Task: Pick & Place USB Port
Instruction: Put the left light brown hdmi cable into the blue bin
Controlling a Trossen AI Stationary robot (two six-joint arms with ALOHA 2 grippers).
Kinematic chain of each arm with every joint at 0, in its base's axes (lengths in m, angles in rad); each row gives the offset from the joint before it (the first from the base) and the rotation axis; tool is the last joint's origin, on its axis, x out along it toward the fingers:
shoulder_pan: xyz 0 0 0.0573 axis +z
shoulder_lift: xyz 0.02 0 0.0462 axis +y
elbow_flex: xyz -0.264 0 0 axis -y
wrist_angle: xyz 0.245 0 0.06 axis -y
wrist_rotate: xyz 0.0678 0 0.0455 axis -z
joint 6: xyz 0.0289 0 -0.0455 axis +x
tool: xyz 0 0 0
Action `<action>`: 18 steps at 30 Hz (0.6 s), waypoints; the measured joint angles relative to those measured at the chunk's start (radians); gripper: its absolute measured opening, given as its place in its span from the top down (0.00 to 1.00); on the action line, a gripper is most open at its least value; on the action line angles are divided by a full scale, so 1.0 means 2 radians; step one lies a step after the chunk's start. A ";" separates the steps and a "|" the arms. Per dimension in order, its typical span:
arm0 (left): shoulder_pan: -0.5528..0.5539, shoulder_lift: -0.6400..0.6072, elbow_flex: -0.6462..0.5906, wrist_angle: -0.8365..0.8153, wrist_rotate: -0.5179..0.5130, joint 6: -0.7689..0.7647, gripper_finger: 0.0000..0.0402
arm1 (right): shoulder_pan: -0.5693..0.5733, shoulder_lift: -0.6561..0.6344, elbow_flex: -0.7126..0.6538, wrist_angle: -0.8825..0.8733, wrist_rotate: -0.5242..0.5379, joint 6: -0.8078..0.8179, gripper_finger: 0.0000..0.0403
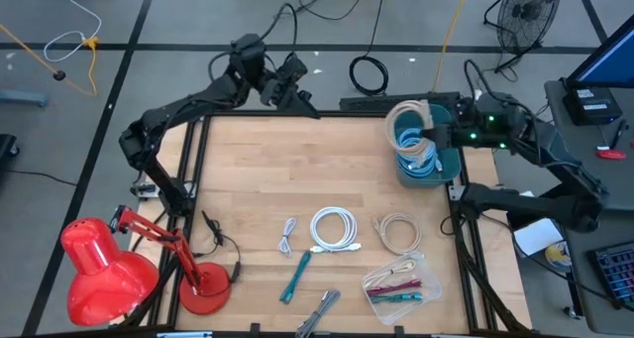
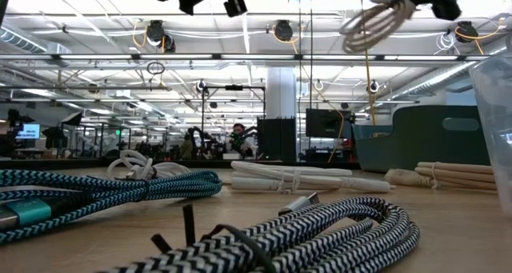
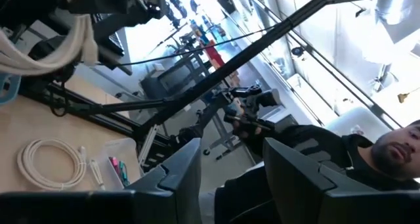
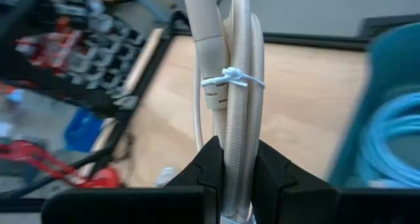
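A pale wooden table (image 1: 258,169) stands on a grey floor, with a red lamp (image 1: 104,274) at its near left corner. The left gripper (image 1: 289,83) hovers past the far edge, jaws partly open and empty. White (image 1: 334,229) and beige (image 1: 398,232) cable coils lie between the grippers. The right gripper (image 1: 436,132) pinches a braided beige cable bundle (image 4: 237,119) (tied with a light blue twist) above the teal bin (image 1: 451,166), which seems to hold blue cable.

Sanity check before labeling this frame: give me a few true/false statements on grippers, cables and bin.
1. The right gripper is shut on a beige cable. True.
2. That cable hangs above the teal bin. True.
3. The left gripper holds a cable. False: its open jaws hold nothing.
4. The bin is empty. False: a light blue cable lies in it.
5. A coiled white cable lies on the table. True.
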 joint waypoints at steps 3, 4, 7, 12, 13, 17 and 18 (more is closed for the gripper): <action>-0.003 0.000 0.000 -0.004 -0.007 0.009 0.58 | -0.035 0.001 0.000 -0.035 0.000 -0.030 0.92; -0.005 0.000 0.000 -0.007 -0.009 0.012 0.58 | -0.047 0.005 0.000 -0.050 0.003 -0.038 0.92; -0.007 0.000 0.000 -0.015 -0.014 0.021 0.58 | -0.078 0.018 0.000 -0.080 0.027 -0.053 0.92; -0.016 0.000 0.000 -0.015 -0.015 0.021 0.58 | -0.119 0.040 0.000 -0.088 0.042 -0.076 0.92; -0.019 0.000 0.000 -0.015 -0.015 0.021 0.58 | -0.125 0.045 -0.003 -0.086 0.040 -0.080 0.92; -0.031 0.000 0.000 -0.015 -0.015 0.027 0.58 | -0.140 0.048 -0.045 -0.083 0.035 -0.091 0.92; -0.034 0.000 0.000 -0.015 -0.015 0.029 0.58 | -0.144 0.045 -0.065 -0.078 0.033 -0.091 0.92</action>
